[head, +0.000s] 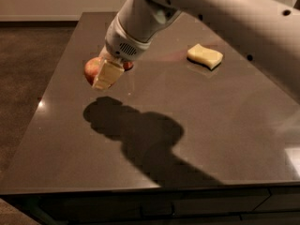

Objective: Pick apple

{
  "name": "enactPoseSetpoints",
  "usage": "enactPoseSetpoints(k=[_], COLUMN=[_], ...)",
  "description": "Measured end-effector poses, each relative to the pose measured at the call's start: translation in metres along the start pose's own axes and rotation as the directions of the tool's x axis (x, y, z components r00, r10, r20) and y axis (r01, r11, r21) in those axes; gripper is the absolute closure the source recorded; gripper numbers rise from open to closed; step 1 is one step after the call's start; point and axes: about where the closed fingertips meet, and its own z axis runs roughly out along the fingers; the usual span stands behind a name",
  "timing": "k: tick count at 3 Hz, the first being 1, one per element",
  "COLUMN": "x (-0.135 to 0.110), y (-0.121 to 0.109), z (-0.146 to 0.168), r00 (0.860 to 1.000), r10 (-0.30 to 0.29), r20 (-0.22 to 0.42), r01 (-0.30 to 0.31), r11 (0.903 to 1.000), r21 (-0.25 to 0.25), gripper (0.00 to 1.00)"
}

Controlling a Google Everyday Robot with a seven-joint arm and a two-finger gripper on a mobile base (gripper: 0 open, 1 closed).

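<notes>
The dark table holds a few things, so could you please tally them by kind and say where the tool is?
Apple: 1, right at the tool, near the left edge of the table
Yellow sponge: 1, at the far right
Red object: 1, behind the tool
Total: 3

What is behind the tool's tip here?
The apple shows a reddish edge behind the tool, and another red object shows on the other side, over the dark table. The tool covers part of the apple, so the grip itself is hidden.
</notes>
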Motion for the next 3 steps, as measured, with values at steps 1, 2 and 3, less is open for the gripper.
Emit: enactPoseSetpoints(k=[1,2,3], x=[-0.013,-0.026,-0.026], y=[0.002,0.007,0.007], z=[-0.028,-0.051,-0.051], r00=[0.998,0.989,0.989], r10=[-0.062,-0.136,-0.137], r20=[0.033,0.060,0.060], r01=[0.062,0.140,0.140], r11=[0.9979,0.9885,0.9885], r21=[-0.020,-0.057,-0.057], gripper=[1.00,1.00,1.00])
